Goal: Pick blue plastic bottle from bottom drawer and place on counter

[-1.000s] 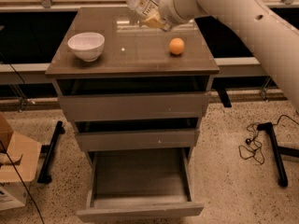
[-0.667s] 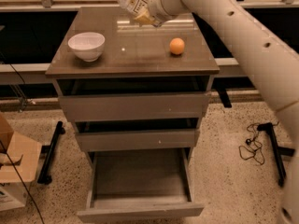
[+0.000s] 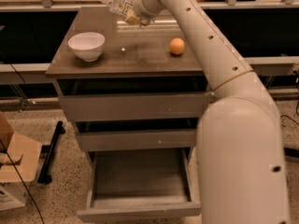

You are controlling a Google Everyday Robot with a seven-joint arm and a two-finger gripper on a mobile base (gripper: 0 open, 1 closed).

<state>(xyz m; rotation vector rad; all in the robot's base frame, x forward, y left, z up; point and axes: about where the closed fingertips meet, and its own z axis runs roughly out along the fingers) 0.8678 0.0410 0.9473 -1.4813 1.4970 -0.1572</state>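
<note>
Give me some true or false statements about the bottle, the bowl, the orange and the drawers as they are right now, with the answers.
1. The tool holds the blue plastic bottle up in the air near the back of the counter. True.
2. The bottom drawer is pushed shut. False: it is pulled open, and nothing shows inside it.
3. The white bowl stands on the counter, on the left side of the view. True.
4. The orange lies inside the bowl. False: it sits on the counter, well apart from the bowl, toward the right of the view.
</note>
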